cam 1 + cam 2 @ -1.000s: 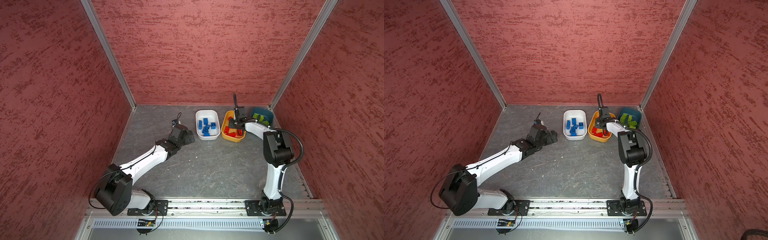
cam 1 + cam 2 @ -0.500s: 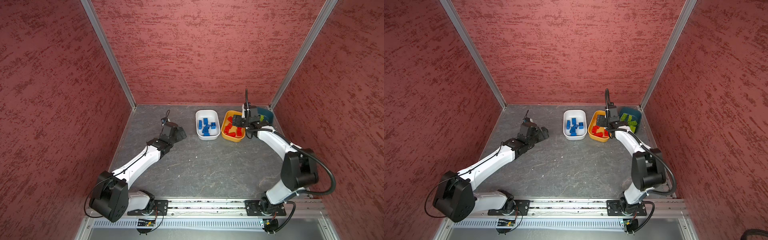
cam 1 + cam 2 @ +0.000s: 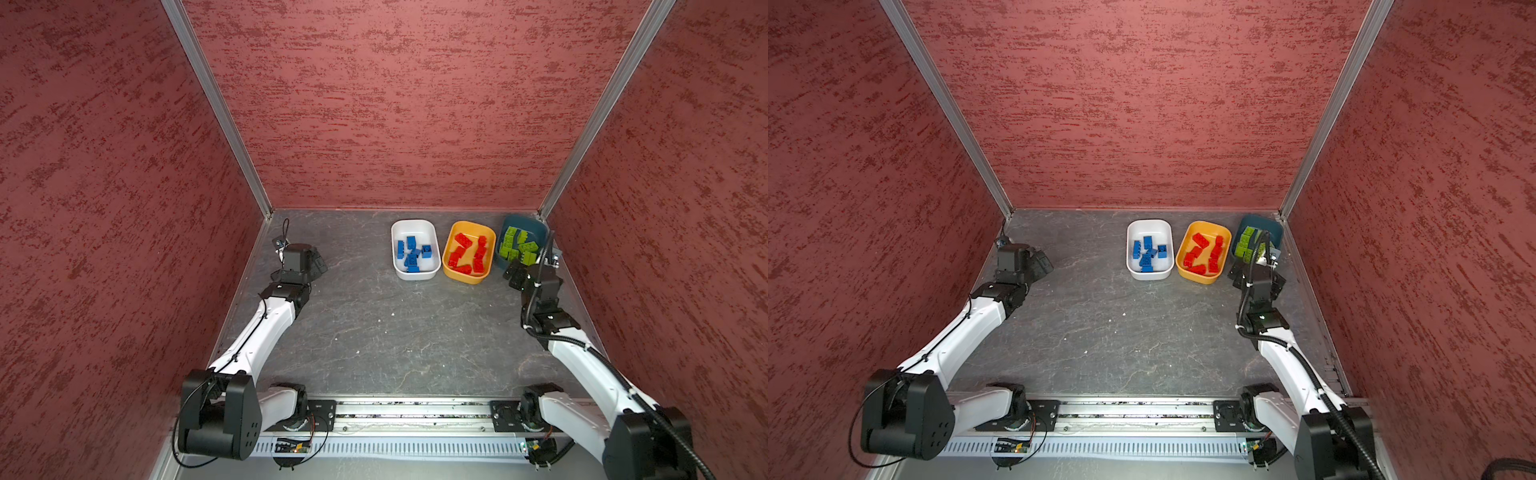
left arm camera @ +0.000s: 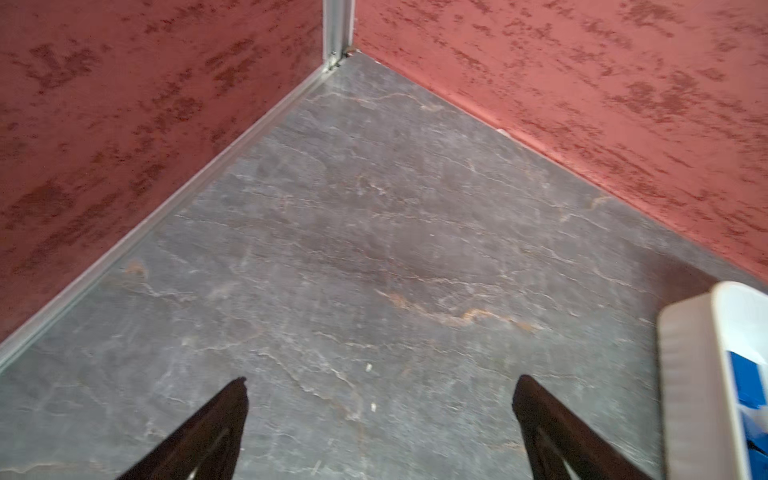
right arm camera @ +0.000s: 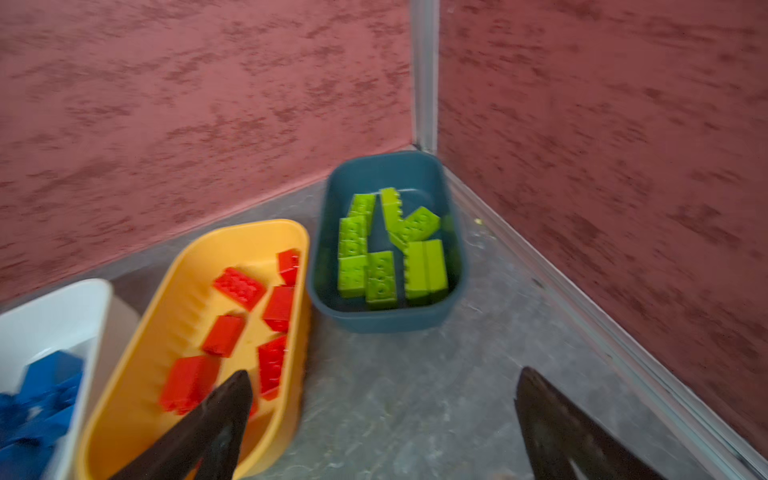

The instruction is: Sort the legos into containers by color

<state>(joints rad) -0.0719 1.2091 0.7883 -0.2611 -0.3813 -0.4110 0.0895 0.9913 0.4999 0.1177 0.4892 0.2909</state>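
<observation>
Three containers stand in a row at the back right. Blue legos (image 3: 411,251) lie in the white tub (image 3: 413,222), red legos (image 3: 467,253) in the yellow-orange tub (image 3: 469,226), and lime green legos (image 3: 517,247) in the dark teal tub (image 3: 528,226). My right gripper (image 3: 513,274) hovers open just in front of the teal tub. In the right wrist view it (image 5: 385,373) has only bare floor between its fingers, beside the yellow-orange tub (image 5: 257,224). My left gripper (image 3: 318,266) is open and empty near the left wall, over bare floor (image 4: 382,380). No lego lies on the floor.
Red textured walls close in the grey slate floor (image 3: 374,332) on three sides. The teal tub (image 5: 390,320) sits tight in the back right corner. The white tub's wall (image 4: 690,374) shows in the left wrist view. A metal rail (image 3: 415,409) runs along the front edge.
My right gripper has drawn back from over the yellow-orange tub to in front of the teal tub. My left gripper has swung left toward the wall.
</observation>
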